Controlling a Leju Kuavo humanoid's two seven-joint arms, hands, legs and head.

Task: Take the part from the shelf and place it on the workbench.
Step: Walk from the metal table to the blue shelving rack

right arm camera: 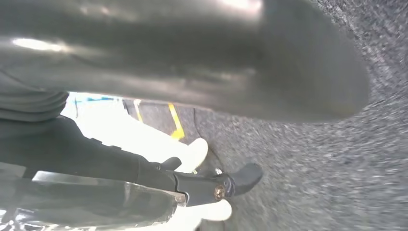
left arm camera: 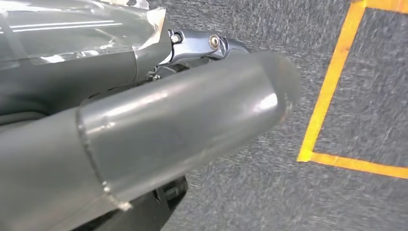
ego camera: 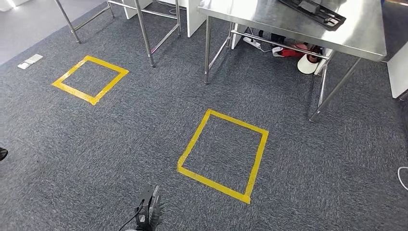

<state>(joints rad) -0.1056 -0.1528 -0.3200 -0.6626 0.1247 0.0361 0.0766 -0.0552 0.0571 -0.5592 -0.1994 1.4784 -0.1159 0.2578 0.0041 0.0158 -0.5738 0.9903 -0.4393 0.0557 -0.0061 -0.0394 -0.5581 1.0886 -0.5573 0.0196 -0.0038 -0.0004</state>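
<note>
— Part: which way from our hands?
— We cannot tell. Left hand (ego camera: 148, 211) hangs well short of the table (ego camera: 269, 19), right hand (right arm camera: 183, 62) low over carpet (ego camera: 144, 134); open or closed, unclear. Farther, a black tray (ego camera: 312, 12) lies on the table.

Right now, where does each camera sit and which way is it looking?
Head view: high on the body, looking forward and down at grey carpet, two yellow tape squares and a steel workbench; left hand at the lower edge.
Left wrist view: behind the left hand, facing carpet and yellow tape.
Right wrist view: behind the right hand, facing carpet.
All share the carpet.
</note>
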